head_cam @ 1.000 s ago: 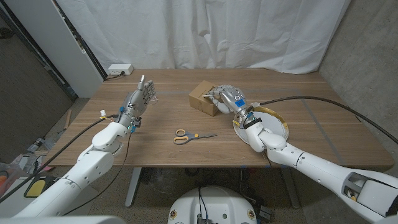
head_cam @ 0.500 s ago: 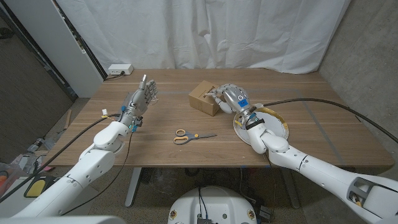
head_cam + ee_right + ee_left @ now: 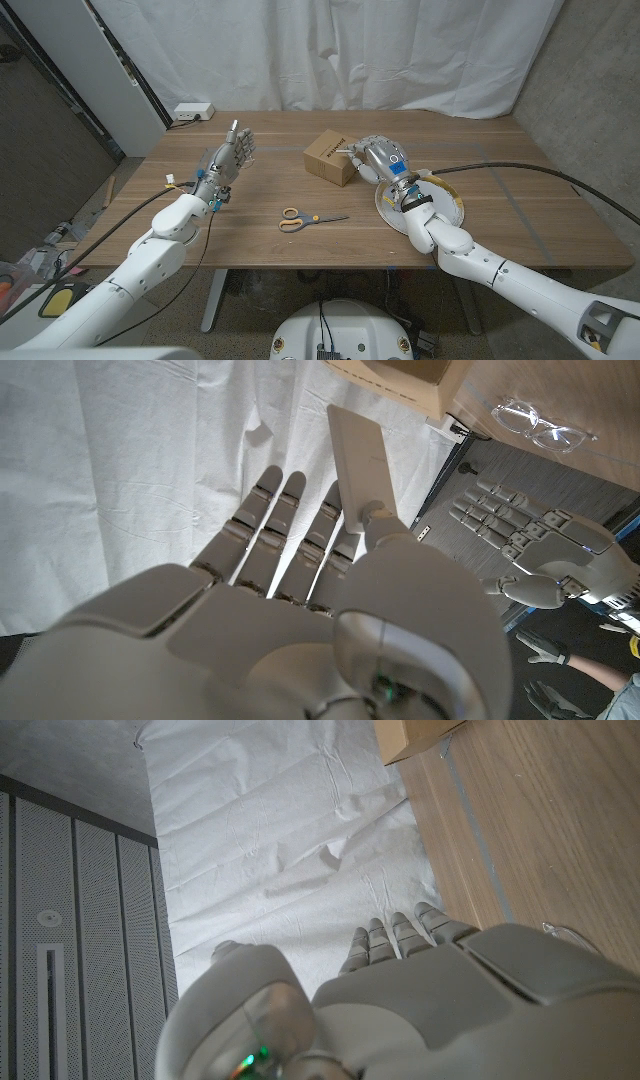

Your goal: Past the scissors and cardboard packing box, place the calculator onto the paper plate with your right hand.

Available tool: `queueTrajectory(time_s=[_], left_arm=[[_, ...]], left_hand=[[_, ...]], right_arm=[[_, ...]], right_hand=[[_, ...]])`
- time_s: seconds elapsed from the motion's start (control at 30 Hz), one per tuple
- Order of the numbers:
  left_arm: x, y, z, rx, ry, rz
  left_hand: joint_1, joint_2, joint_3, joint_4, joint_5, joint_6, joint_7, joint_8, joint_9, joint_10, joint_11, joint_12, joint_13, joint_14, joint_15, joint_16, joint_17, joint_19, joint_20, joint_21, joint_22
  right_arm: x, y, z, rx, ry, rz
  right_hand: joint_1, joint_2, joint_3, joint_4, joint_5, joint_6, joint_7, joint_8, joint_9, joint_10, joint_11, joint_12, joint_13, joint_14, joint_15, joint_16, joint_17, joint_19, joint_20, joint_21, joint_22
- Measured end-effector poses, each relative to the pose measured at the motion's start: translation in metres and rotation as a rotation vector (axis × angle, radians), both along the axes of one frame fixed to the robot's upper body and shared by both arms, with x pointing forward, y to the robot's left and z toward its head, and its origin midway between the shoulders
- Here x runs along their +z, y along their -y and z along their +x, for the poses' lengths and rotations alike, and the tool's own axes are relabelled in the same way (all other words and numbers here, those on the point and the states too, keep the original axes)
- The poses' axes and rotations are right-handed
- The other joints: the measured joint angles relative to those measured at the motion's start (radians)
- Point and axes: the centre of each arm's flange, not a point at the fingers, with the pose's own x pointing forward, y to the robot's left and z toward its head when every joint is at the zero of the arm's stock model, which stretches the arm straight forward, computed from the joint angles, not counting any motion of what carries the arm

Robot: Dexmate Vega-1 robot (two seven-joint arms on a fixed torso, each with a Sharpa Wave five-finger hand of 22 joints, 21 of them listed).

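- Right hand raised above the counter, between the cardboard packing box and the paper plate, right of the counter's middle.
- Right wrist view: the right hand holds the calculator, a flat pale slab pinned by the thumb against the extended fingers; it sticks out past the fingertips. In the head view the calculator is mostly hidden behind the hand, so I cannot tell its face.
- Calculator is off the counter, in the hand, just beside the box's right side, not over the plate's centre.
- Paper plate lies near the counter's right part, partly covered by the right forearm; its rim shows on the right side.
- Box stands at mid-counter toward the far edge, brown, one corner toward the robot.
- Scissors lie flat nearer the front edge, yellow handles to the left, blades pointing right, well apart from the box.
- Left hand raised over the counter's left part, palm upright, fingers straight and close together, holding nothing; left wrist view shows its fingertips against the white curtain.
- White power strip at the far left corner.
- Eyeglasses lie on the counter, seen in the right wrist view.
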Motion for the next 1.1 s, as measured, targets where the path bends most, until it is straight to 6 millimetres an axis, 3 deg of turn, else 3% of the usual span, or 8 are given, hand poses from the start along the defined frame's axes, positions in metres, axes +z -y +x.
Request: queueTrajectory(time_s=[1.1], left_arm=[[0.004,0.012,0.001,-0.016,0.016,0.006]], left_hand=[[0.004,0.004,-0.007,0.0,-0.004,0.0,0.0,0.0,0.0,0.0,0.0,0.0,0.0,0.0,0.0,0.0,0.0,-0.005,-0.005,0.0,0.001]], right_arm=[[-0.02,0.051,-0.048,-0.124,0.001,0.083]], right_hand=[[0.0,0.0,0.007,-0.001,-0.001,0.009,0.009,-0.011,0.001,0.009,-0.002,0.0,0.0,0.01,-0.006,0.0,0.0,0.007,0.0,0.009,0.0]])
